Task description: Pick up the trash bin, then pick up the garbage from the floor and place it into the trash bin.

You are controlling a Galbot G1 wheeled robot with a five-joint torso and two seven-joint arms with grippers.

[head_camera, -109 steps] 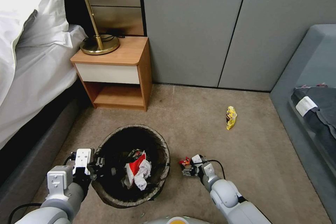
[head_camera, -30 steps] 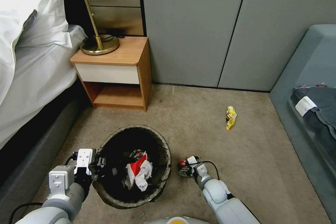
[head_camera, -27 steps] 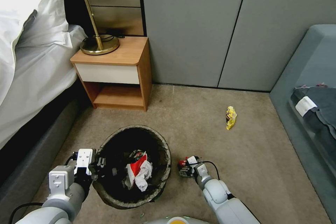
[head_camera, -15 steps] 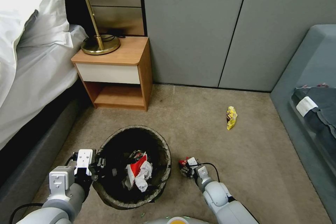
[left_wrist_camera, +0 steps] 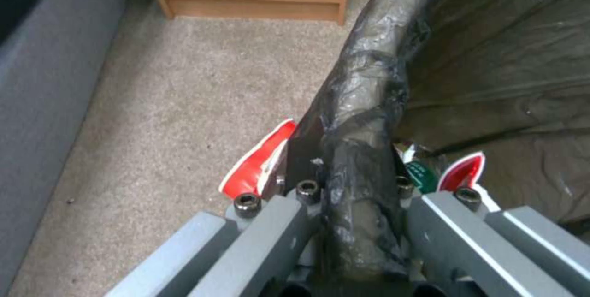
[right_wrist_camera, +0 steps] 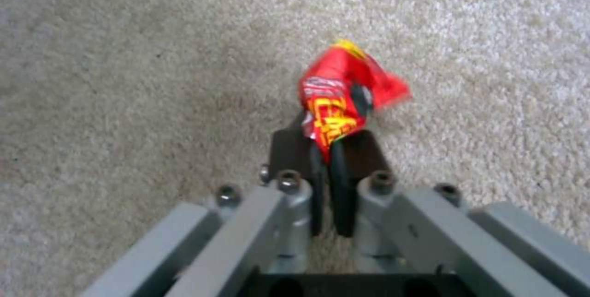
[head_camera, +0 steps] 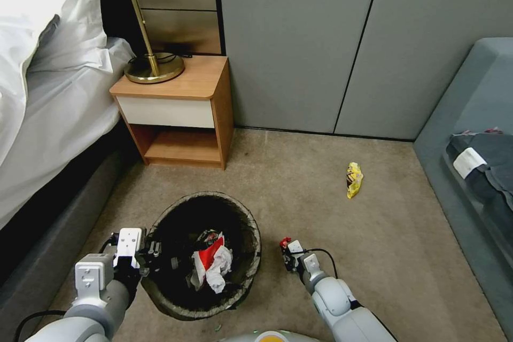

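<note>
Bin [head_camera: 243, 272] rim pinched in left gripper [head_camera: 155, 254]; right gripper [head_camera: 286, 250] clamps red wrapper [right_wrist_camera: 344, 96] by one corner — could slip out before reaching it.

Beige carpet [head_camera: 299, 181] covers the floor. Grey panelled doors [head_camera: 331, 43] form the back wall. To the left of them stands a wooden nightstand [head_camera: 179, 112] with a white drawer front and an open shelf below; a brass lamp [head_camera: 147, 26] with a pale shade rests on its top. A bed [head_camera: 48, 96] with white linen lies at the left, and a grey-blue upholstered seat [head_camera: 470, 117] at the right carries dark folded fabric [head_camera: 483, 163].
</note>
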